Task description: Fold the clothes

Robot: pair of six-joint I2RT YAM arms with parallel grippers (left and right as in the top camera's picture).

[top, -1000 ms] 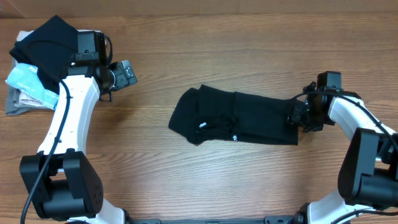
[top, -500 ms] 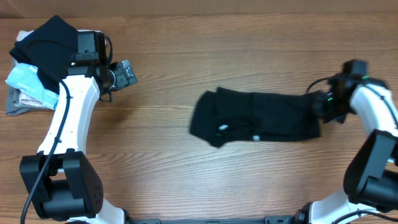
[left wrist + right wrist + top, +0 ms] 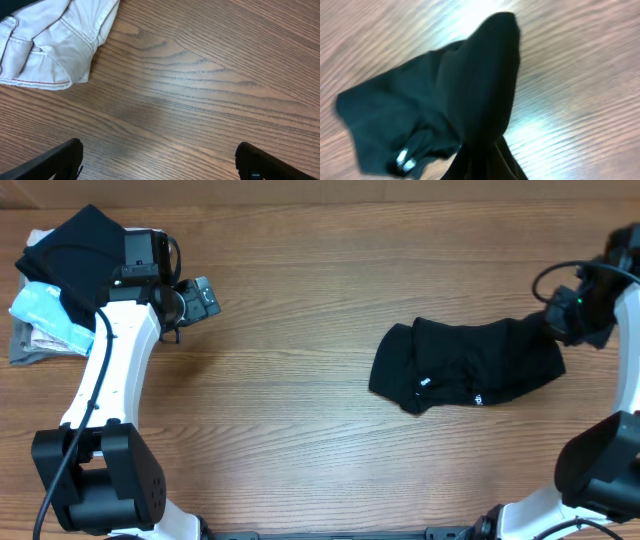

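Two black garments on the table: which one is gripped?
The shirt at right, pinched by the right gripper; the other garment tops the left pile, untouched.

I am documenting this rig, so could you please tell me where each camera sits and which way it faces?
Overhead: above the table, facing straight down; shows left arm, right arm, black shirt, folded garments.
Left wrist: on the left arm, facing down at wood and a beige garment; left fingers wide apart at bottom corners.
Right wrist: on the right arm, looking along the shirt bunched near the lens; closed fingers visible at bottom centre.
Shared: overhead and right wrist both show the black shirt.
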